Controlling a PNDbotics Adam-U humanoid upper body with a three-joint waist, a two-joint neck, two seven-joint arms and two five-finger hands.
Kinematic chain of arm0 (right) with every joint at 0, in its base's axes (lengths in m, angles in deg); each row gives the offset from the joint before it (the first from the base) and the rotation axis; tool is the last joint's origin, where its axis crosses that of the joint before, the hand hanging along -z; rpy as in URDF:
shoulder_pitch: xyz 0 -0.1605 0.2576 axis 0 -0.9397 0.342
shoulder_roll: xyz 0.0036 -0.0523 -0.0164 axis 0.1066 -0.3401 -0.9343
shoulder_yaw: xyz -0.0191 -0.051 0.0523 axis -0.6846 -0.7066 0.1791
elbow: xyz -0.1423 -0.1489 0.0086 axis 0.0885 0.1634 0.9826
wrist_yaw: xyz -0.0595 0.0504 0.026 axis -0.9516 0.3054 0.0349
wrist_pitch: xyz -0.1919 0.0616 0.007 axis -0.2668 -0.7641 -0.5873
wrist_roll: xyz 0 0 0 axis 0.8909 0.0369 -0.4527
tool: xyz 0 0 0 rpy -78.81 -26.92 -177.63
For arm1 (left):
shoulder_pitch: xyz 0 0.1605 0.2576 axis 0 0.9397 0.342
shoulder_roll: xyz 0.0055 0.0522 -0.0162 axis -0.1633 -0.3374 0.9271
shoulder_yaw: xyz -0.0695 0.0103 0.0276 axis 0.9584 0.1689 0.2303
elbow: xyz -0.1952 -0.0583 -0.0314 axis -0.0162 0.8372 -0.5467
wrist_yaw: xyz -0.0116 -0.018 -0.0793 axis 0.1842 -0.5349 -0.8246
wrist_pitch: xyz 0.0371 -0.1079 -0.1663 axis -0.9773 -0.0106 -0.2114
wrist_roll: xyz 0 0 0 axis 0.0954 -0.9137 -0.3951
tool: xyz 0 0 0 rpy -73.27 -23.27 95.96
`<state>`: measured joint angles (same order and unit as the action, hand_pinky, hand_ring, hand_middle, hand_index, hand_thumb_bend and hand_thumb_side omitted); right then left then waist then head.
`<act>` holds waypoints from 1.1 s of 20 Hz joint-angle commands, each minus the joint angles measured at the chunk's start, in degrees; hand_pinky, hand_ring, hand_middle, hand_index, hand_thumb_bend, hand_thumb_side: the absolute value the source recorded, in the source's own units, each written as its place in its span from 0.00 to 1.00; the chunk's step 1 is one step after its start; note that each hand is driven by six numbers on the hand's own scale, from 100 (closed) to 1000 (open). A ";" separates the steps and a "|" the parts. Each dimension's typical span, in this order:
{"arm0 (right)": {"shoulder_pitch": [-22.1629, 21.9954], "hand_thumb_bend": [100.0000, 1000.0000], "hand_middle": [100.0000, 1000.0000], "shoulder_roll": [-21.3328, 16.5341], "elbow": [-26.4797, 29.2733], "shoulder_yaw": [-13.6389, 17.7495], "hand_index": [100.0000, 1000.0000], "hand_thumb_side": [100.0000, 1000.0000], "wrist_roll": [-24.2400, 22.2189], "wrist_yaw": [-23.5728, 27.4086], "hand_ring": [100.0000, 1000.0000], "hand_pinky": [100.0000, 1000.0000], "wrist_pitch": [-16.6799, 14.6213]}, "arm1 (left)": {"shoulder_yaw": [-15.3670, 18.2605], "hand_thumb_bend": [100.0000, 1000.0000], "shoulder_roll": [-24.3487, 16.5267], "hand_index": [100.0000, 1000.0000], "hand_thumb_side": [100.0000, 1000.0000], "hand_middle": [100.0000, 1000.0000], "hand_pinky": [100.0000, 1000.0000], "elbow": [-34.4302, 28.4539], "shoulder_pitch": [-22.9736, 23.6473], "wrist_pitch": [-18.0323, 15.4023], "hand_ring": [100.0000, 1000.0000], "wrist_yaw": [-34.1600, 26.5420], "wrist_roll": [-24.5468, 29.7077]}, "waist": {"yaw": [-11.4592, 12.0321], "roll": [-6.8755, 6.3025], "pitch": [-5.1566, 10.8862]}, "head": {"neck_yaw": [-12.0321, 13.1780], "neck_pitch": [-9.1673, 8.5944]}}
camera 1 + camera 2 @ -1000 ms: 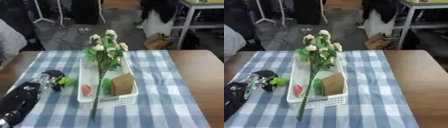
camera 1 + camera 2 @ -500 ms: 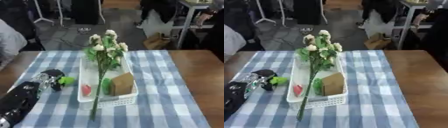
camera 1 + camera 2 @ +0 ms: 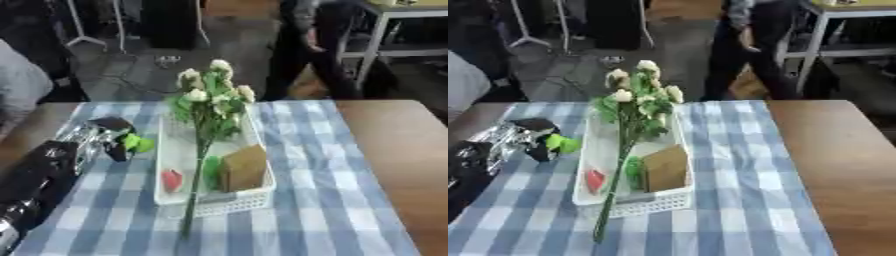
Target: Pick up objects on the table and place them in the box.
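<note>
Holding my left robot hand (image 3: 98, 136) clamped on a green object (image 3: 136, 144) beside the white basket (image 3: 254, 197), ready to drop it in.

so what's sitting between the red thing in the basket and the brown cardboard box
In the left eye view, the flower bouquet's stem and a green object lie between the red object and the brown box, all inside the white basket.

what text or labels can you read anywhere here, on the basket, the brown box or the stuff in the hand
None can be read.
White basket: no lettering shows.
Brown box inside it: plain faces, no print visible.
Green thing at the left hand: too blurred to tell any mark.
Red thing in the basket: no readable label.
Flower bunch: no tag shows.
</note>
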<state>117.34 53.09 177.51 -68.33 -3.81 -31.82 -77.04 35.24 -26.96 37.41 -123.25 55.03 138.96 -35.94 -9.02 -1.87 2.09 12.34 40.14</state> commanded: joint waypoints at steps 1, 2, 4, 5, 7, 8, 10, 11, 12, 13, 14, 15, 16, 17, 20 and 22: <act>0.86 0.00 0.50 -0.61 0.85 -0.17 0.49 0.58 -0.06 0.41 0.55 0.57 0.24 | 0.00 0.00 -3.25 0.43 0.11 0.08 0.00 -3.98 -2.26 0.38 0.00 -1.66 2.62 | -0.02 -0.61 1.54 | -0.13 -0.34; 0.86 0.00 0.50 -0.61 0.85 -0.19 0.49 0.58 -0.06 0.42 0.55 0.57 0.25 | -0.12 0.00 -3.68 0.43 0.10 0.08 0.00 -5.06 -2.80 0.47 0.00 -1.92 3.37 | -0.03 -0.65 1.58 | -0.23 -0.22; 0.87 0.00 0.50 -0.64 0.85 -0.23 0.49 0.58 -0.05 0.43 0.55 0.57 0.28 | -0.35 0.00 -4.80 0.43 0.09 0.08 0.00 -7.45 -3.87 0.69 0.00 -2.02 5.00 | 0.01 -0.73 1.64 | -0.47 -0.06; 0.87 0.00 0.50 -0.65 0.85 -0.25 0.49 0.58 -0.06 0.43 0.55 0.57 0.30 | -0.38 0.00 -5.30 0.43 0.09 0.08 0.00 -8.52 -4.24 0.96 0.00 -1.87 5.69 | 0.03 -0.76 1.65 | -0.56 -0.03; 0.85 0.00 0.50 -0.70 0.85 -0.27 0.49 0.58 -0.08 0.43 0.55 0.57 0.31 | -0.17 0.00 -6.20 0.44 0.08 0.08 0.00 -10.43 -4.96 1.66 0.00 -1.62 6.80 | 0.11 -0.82 1.71 | -0.83 0.13; 0.83 0.00 0.50 -0.72 0.85 -0.28 0.49 0.58 -0.08 0.43 0.55 0.57 0.32 | 0.06 0.00 -6.54 0.43 0.09 0.08 0.00 -11.39 -5.35 1.97 0.00 -1.69 7.20 | 0.16 -0.83 1.75 | -1.02 0.21; 0.77 0.00 0.50 -0.77 0.85 -0.29 0.48 0.58 -0.08 0.44 0.55 0.57 0.35 | 0.68 0.00 -7.08 0.42 0.10 0.07 0.00 -13.65 -6.18 2.37 0.00 -2.52 7.65 | 0.26 -0.84 1.83 | -1.40 0.32; 0.75 0.00 0.50 -0.80 0.85 -0.30 0.48 0.58 -0.08 0.44 0.55 0.57 0.34 | 0.89 0.00 -7.28 0.42 0.10 0.07 0.00 -15.07 -6.54 2.46 0.00 -3.24 7.77 | 0.31 -0.84 1.85 | -1.56 0.33; 0.72 0.00 0.50 -0.82 0.85 -0.32 0.48 0.58 -0.08 0.45 0.55 0.57 0.34 | 0.94 0.00 -7.37 0.42 0.10 0.07 0.00 -16.51 -6.87 2.47 0.00 -4.00 7.96 | 0.34 -0.84 1.89 | -1.67 0.37; 0.67 0.00 0.50 -0.83 0.85 -0.35 0.48 0.58 -0.11 0.46 0.55 0.57 0.34 | 0.86 0.00 -7.38 0.42 0.10 0.07 0.00 -18.15 -7.26 2.33 0.00 -4.91 8.25 | 0.38 -0.84 1.93 | -1.77 0.43; 0.64 0.00 0.50 -0.83 0.85 -0.38 0.48 0.58 -0.14 0.49 0.55 0.57 0.35 | 0.67 0.00 -7.34 0.42 0.11 0.07 0.00 -19.55 -7.56 2.26 0.00 -5.75 8.63 | 0.38 -0.84 1.97 | -1.76 0.45; 0.62 0.00 0.50 -0.81 0.85 -0.41 0.48 0.58 -0.18 0.53 0.55 0.57 0.35 | 0.37 0.00 -7.25 0.42 0.11 0.07 0.00 -20.84 -7.83 2.19 0.00 -6.60 9.07 | 0.38 -0.83 2.00 | -1.73 0.46; 0.63 0.00 0.50 -0.78 0.85 -0.43 0.48 0.58 -0.20 0.56 0.55 0.57 0.35 | 0.08 0.00 -7.15 0.42 0.10 0.07 0.00 -21.91 -8.04 2.21 0.00 -7.25 9.47 | 0.34 -0.83 2.02 | -1.67 0.44; 0.66 0.00 0.50 -0.71 0.85 -0.45 0.48 0.58 -0.21 0.60 0.55 0.57 0.36 | -0.51 0.00 -6.84 0.42 0.10 0.07 0.00 -23.29 -8.42 1.91 0.00 -7.83 9.86 | 0.25 -0.83 2.04 | -1.60 0.35; 0.70 0.00 0.50 -0.57 0.85 -0.53 0.48 0.58 -0.30 0.69 0.55 0.57 0.41 | -2.16 0.00 -5.99 0.42 0.09 0.08 0.00 -26.30 -9.51 1.38 0.00 -8.84 11.02 | 0.06 -0.84 2.07 | -1.42 0.18; 0.72 0.00 0.50 -0.46 0.85 -0.58 0.48 0.58 -0.37 0.76 0.55 0.57 0.42 | -3.24 0.00 -5.27 0.43 0.09 0.08 0.00 -27.16 -10.20 1.15 0.00 -9.01 11.67 | -0.03 -0.85 2.11 | -1.32 0.20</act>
<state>117.12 53.10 177.51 -68.70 -3.99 -31.57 -76.70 32.16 -31.49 11.82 -131.78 56.32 130.35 -24.77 -9.04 -1.97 2.71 10.86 40.22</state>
